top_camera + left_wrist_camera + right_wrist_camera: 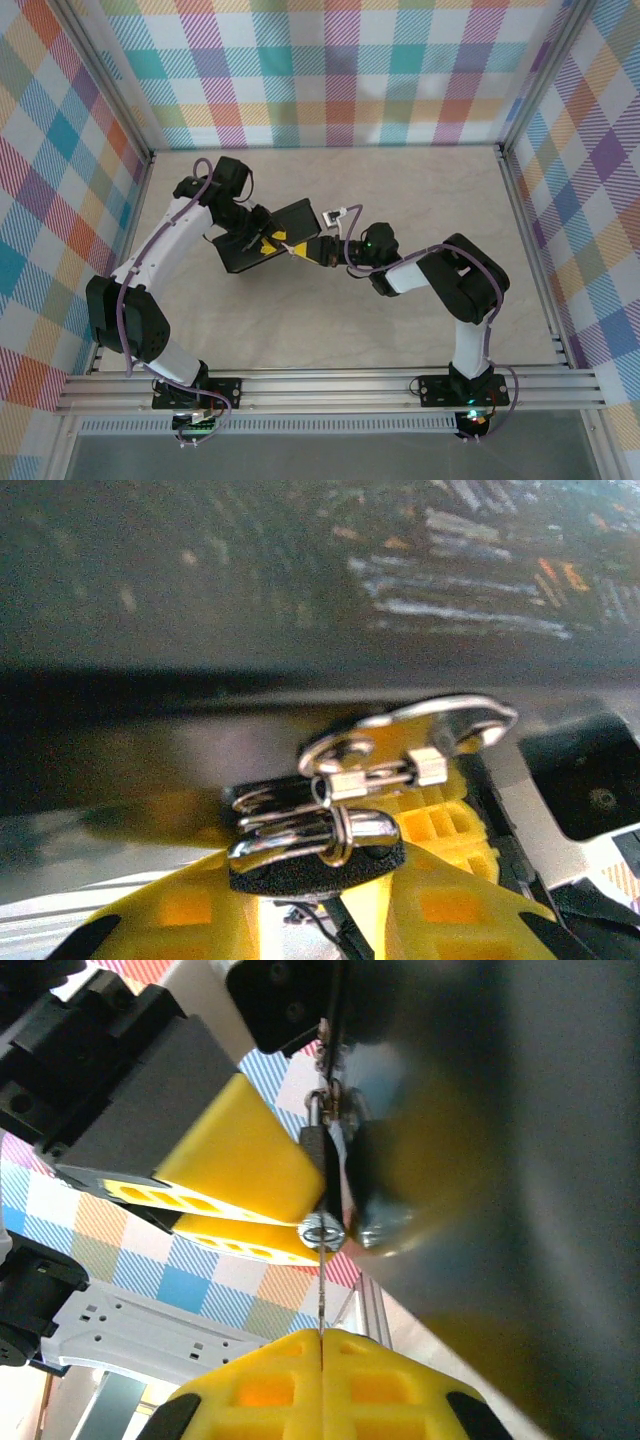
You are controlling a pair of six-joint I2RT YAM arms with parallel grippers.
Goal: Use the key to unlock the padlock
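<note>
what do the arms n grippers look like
Both arms are white links with black joints: left arm, right arm. A purple cable runs along each. The left gripper and right gripper have yellow fingers with square grid cutouts.

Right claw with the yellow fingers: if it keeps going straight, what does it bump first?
The tiny dark padlock with the silvery shackle, straight ahead. The thin silvery key pinched in the right claw seems to reach its bottom end, though depth is unclear.
</note>
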